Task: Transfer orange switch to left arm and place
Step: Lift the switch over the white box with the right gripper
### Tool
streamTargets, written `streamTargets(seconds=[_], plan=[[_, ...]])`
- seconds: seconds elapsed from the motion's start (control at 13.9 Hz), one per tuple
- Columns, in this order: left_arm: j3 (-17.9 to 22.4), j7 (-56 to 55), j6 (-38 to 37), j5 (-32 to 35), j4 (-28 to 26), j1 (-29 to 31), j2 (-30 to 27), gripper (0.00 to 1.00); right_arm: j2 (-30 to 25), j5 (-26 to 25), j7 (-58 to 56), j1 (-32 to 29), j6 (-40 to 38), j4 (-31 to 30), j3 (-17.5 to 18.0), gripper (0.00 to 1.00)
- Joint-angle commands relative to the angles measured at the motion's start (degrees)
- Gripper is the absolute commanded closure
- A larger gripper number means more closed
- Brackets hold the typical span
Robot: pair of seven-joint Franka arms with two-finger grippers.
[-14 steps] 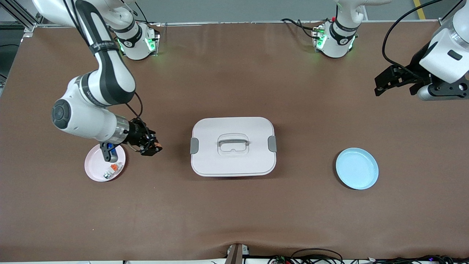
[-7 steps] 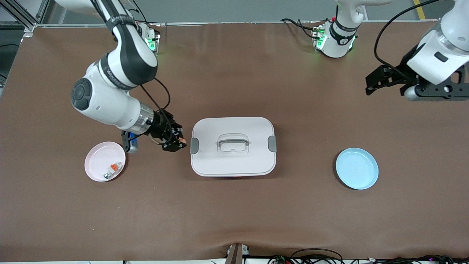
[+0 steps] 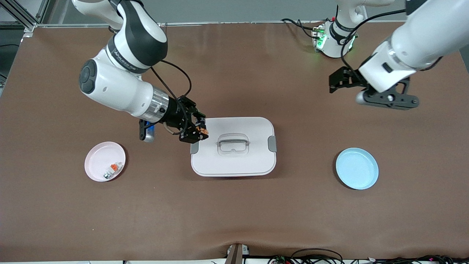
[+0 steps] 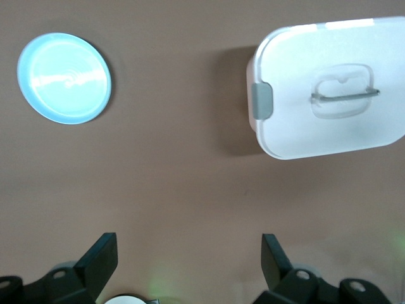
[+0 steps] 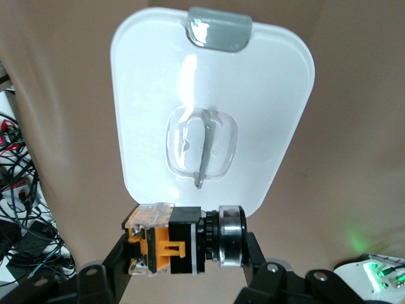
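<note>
1 orange switch crosswise between right gripper fingers, over box edge

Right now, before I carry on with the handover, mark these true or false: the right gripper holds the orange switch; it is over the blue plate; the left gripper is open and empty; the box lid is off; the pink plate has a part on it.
1. The right gripper holds the orange switch. True.
2. That gripper is over the blue plate. False: it is over the edge of the box at the right arm's end.
3. The left gripper is open and empty. True.
4. The box lid is off. False: it is on, handle up.
5. The pink plate has a small part on it. True.
</note>
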Motion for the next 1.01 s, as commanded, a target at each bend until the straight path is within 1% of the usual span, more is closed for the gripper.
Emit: streamTargets(seconds=[0.0, 0.07, 0.14, 0.29, 0.43, 0.5, 0.57, 0.72, 0.79, 0.93], plan=[[0.06, -0.86, 1.68, -5.92, 0.14, -0.16, 1.48, 0.0, 2.74, 0.92, 4.73, 2.6, 0.03, 4.35, -0.71, 1.0], [0.15, -1.99, 5.35, -10.66, -0.47, 0.01, 1.75, 0.0, 2.83, 0.92, 6.31, 3.13, 0.03, 5.32, -0.71, 1.0], [0.15, -3.66, 8.52, -14.01, -2.65, 0.18, 1.84, 0.0, 2.92, 0.92, 7.72, 3.66, 0.03, 6.11, -0.71, 1.0], [0.06, -4.2, 14.85, -17.28, -6.43, 0.19, 1.4, 0.0, 3.53, 0.92, 10.35, 4.54, 0.03, 8.39, -0.71, 1.0], [-0.2, -6.38, 22.05, -22.98, -11.17, 0.27, 0.35, 0.0, 4.58, 0.92, 12.38, 5.5, 0.21, 10.33, -0.71, 1.0], [-0.37, -8.49, 25.31, -24.23, -13.2, 0.19, -0.44, 0.0, 5.11, 0.92, 13.61, 5.77, 0.56, 11.64, -0.71, 1.0], [-1.51, -9.38, 28.56, -24.5, -15.22, 0.27, -0.97, 0.0, 5.72, 0.92, 14.84, 6.12, 0.91, 12.7, -0.71, 1.0], [-2.66, -9.3, 34.54, -26.86, -18.21, 0.45, -2.11, 0.0, 7.13, 0.92, 17.21, 7.35, 2.92, 14.55, -0.71, 1.0], [-3.01, -8.34, 36.74, -27.4, -18.4, 0.28, -2.29, 0.0, 7.92, 0.92, 18.53, 7.96, 4.41, 15.34, -0.71, 1.0], [-5.72, -6.32, 42.1, -27.49, -19.27, 0.36, -2.21, 0.0, 9.85, 0.83, 19.94, 8.76, 5.3, 17.45, -0.71, 1.0]])
